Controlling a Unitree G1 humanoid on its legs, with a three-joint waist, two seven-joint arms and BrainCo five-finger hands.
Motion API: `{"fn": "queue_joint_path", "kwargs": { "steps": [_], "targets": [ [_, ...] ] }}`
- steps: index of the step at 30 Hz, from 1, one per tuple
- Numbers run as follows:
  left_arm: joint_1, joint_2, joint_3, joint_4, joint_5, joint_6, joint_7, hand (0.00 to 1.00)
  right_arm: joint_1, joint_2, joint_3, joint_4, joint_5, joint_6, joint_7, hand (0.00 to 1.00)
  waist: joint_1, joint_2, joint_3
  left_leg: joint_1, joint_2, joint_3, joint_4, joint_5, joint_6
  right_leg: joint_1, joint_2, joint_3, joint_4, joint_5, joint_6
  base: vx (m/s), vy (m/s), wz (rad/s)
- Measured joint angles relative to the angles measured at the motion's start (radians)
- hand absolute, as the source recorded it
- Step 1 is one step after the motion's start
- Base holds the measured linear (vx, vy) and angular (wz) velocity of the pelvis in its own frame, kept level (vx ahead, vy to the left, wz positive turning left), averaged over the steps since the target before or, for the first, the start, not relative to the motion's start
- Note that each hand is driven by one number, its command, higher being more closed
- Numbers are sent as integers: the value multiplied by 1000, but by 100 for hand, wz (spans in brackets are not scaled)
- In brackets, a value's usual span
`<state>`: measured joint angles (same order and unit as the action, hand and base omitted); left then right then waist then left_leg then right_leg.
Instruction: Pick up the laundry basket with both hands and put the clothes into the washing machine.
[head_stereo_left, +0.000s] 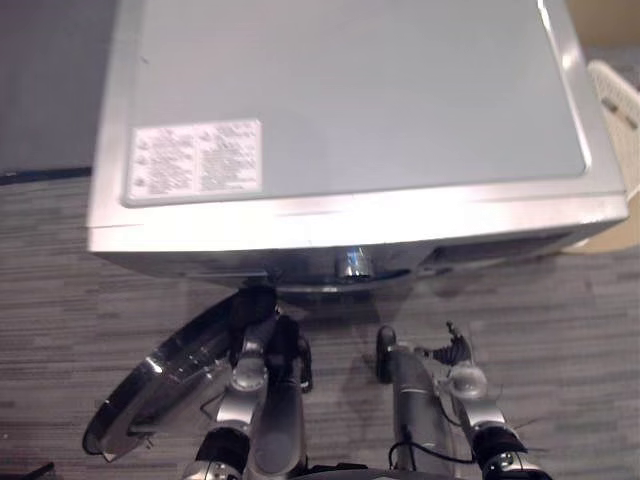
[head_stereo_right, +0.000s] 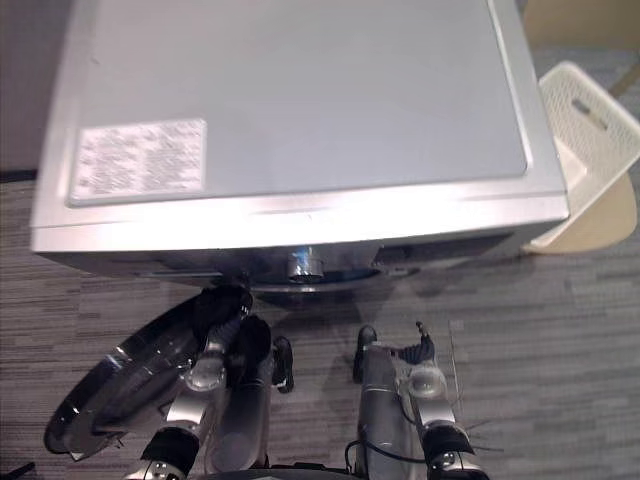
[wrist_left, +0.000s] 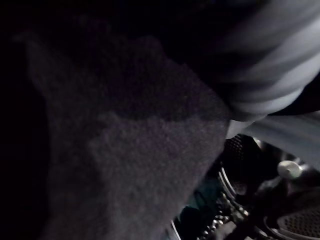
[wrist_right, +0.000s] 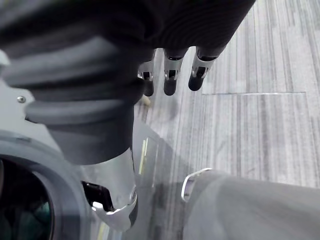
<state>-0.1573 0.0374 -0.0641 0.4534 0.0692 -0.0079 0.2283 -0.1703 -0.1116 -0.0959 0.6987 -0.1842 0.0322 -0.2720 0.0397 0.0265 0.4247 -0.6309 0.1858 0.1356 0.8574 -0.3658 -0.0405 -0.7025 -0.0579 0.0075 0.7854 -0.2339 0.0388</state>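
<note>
The silver washing machine (head_stereo_left: 350, 90) stands in front of me, its round glass door (head_stereo_left: 165, 385) swung open at the lower left. My left hand (head_stereo_left: 258, 305) reaches toward the drum opening. In the left wrist view a dark grey cloth (wrist_left: 125, 150) lies right before that hand, with the perforated drum wall (wrist_left: 295, 220) beside it. My right hand (head_stereo_left: 385, 352) hangs in front of the machine over the carpet, its fingers (wrist_right: 170, 80) relaxed and holding nothing. The white laundry basket (head_stereo_right: 590, 120) sits on a round tan seat to the machine's right.
A round silver knob (head_stereo_left: 352, 263) sticks out of the machine's front panel between my arms. Grey striped carpet (head_stereo_left: 560, 340) covers the floor. The open door takes up the space left of my left arm.
</note>
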Motion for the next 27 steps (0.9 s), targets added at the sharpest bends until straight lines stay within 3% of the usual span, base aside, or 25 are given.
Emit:
{"fn": "queue_joint_path", "kwargs": {
  "steps": [8,12,17,22,27],
  "targets": [
    [-279,-1,-21,-190,-32,-3,104,100,-137,31,5,-213,38,-6,-83,0,-3,-19,86,-429,86,-3,362,-86,7,-458,33,31,337,-48,-7,-158,-33,-16],
    [-419,35,-21,-246,-31,-1,147,100,-181,44,-3,-342,44,-27,-105,0,-25,-30,105,-607,119,-23,521,-122,15,-643,60,43,480,-64,-6,-119,-32,-13],
    [-597,137,-21,-271,-29,1,207,100,-183,43,-27,-443,69,-66,-136,0,-43,-45,112,-727,141,-43,644,-151,12,-770,79,49,592,-76,-6,-97,-26,-7],
    [-854,370,-24,-253,9,27,264,100,-160,28,-26,-371,66,-51,-143,0,-78,-62,123,-833,156,-54,719,-157,16,-881,83,47,652,-74,-4,-50,2,-5],
    [-1116,464,-47,-121,96,44,279,100,-148,25,-4,-375,66,-64,-139,0,-94,-71,131,-903,179,-68,759,-165,28,-938,65,23,660,-65,11,-19,44,-17]
  ]
}}
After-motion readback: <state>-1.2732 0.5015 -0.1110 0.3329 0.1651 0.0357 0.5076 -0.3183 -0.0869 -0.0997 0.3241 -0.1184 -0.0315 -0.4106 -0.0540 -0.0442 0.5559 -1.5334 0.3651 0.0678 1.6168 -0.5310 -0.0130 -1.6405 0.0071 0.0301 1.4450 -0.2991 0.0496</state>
